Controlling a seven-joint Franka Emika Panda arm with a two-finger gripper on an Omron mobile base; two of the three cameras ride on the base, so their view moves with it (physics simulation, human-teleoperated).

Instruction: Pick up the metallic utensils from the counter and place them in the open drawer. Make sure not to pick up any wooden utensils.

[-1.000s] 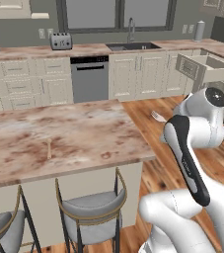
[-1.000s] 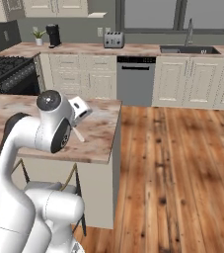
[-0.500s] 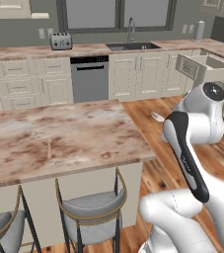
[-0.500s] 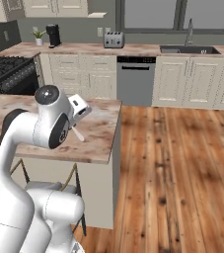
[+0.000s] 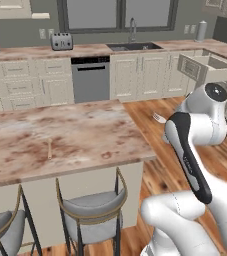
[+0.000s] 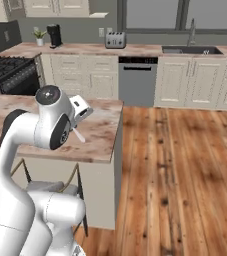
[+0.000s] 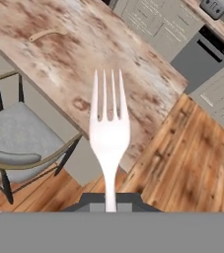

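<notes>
**Fork gripped off the table's end, drawer far to the right**

Beyond the end of the table, over the wood floor, the jaws are pinched shut on the handle of a white fork, which runs straight out along the hand, tines leading. From the left base camera the tines poke past the arm's dark link. The open drawer stands well apart, up by the sink run, to the arm's right. Judged from this, carrying the fork there needs a swing or a drive across open floor. A pale wooden stick lies on the table and should stay.
</notes>
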